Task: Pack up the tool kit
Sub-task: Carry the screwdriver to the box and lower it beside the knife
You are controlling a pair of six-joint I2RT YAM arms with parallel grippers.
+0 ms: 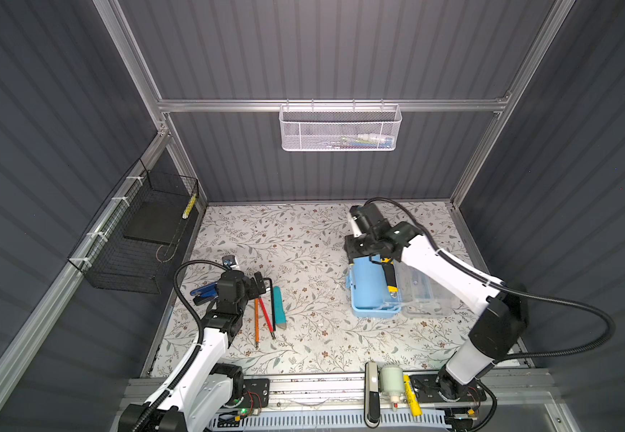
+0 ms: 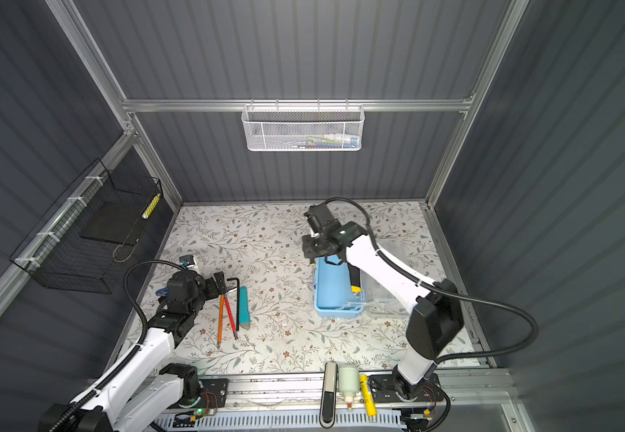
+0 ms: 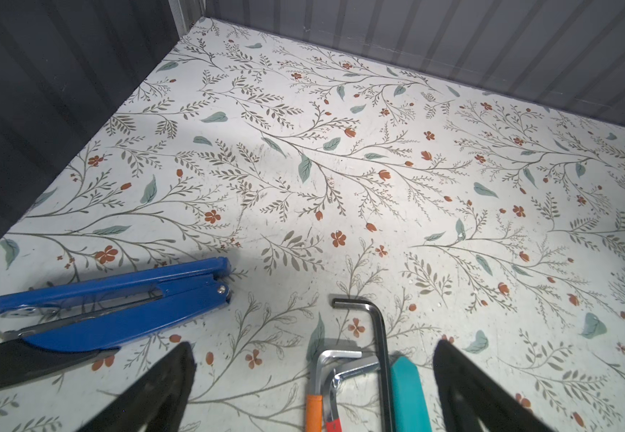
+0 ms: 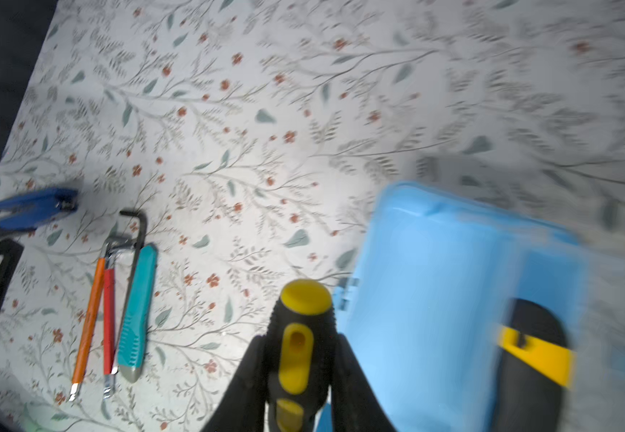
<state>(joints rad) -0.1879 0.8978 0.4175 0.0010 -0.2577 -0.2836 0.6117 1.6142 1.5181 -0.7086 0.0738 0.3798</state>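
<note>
Blue case: the tool kit (image 1: 372,295) lies open on the right of the counter (image 1: 303,239), its clear lid (image 1: 428,299) folded flat beside it so I can drop tools in from above.
Right pincer (image 4: 299,346): clamped on the handle of a black-and-yellow screwdriver (image 4: 305,299), just beside the case's edge. I judge it is headed into the case.
Inside the case: another black-and-yellow tool (image 4: 531,355).
Left pincer (image 3: 314,351): jaws wide apart, hovering over the hex keys (image 3: 340,368), probably lined up for my next pick.
Waiting: cutter (image 3: 408,392) and blue stapler (image 3: 116,299), well apart from the case.
</note>
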